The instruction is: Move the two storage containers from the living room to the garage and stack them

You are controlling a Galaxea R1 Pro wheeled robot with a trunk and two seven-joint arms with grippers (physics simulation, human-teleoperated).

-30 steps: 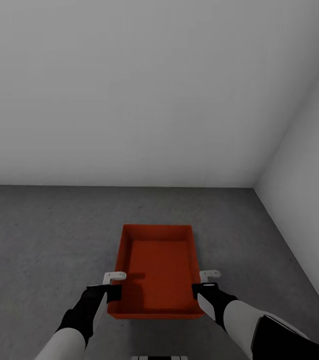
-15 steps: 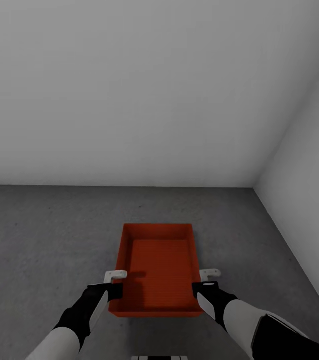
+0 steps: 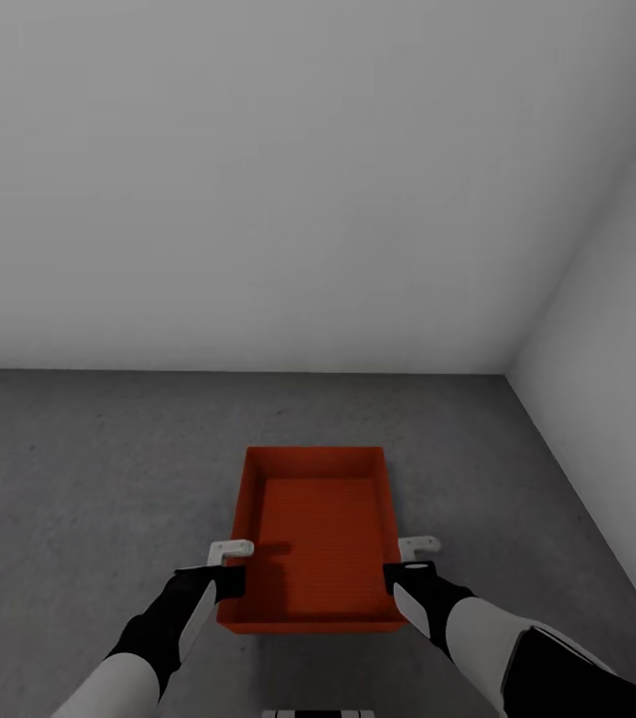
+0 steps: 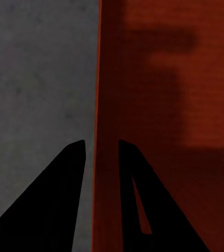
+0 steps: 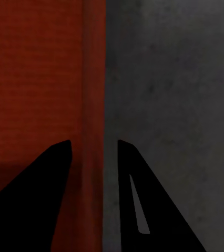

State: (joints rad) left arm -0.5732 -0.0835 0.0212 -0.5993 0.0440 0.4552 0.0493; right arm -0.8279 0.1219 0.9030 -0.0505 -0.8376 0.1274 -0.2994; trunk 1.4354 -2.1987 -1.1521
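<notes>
One orange-red storage container [image 3: 315,534] lies low over the dark grey concrete floor [image 3: 89,469] of the garage, just in front of me. My left gripper [image 3: 226,566] is shut on its left wall, one dark finger [image 4: 64,194] outside and one inside, as the left wrist view shows on the container [image 4: 164,105]. On the opposite wall my right gripper [image 3: 406,563] is shut the same way, straddling the rim of the container [image 5: 38,79]. I cannot tell whether the bin touches the floor.
A plain white wall [image 3: 258,199] runs across ahead, and a second white wall [image 3: 617,379] closes the right side, meeting it in a corner. Bare concrete stretches to the left of the bin.
The container's near edge has shifted very slightly away from me, and my left forearm has moved a little with it. The right arm looks unchanged.
</notes>
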